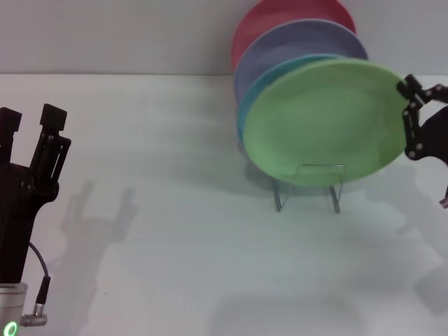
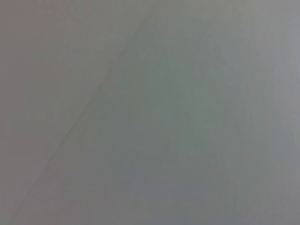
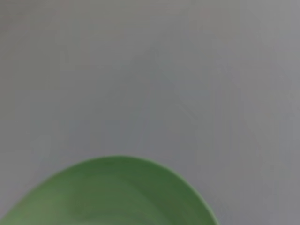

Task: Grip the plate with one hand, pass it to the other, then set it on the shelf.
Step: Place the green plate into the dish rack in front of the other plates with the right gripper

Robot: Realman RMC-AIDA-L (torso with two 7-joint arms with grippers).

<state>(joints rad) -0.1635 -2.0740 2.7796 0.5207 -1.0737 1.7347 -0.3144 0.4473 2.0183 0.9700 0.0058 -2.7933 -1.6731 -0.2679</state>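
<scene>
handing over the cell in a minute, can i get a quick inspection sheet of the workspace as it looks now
surface: white table, shadows only on the bare part
job's things: light green plate on edge at the front of the wire rack
clutter: turquoise plate, lavender plate and red plate stacked behind it
grippers: right gripper at the green plate's right rim, contact unclear; left gripper open, raised at the table's left, holding nothing
cables: black cable at the left arm's wrist
surroundings: plain grey wall behind
</scene>
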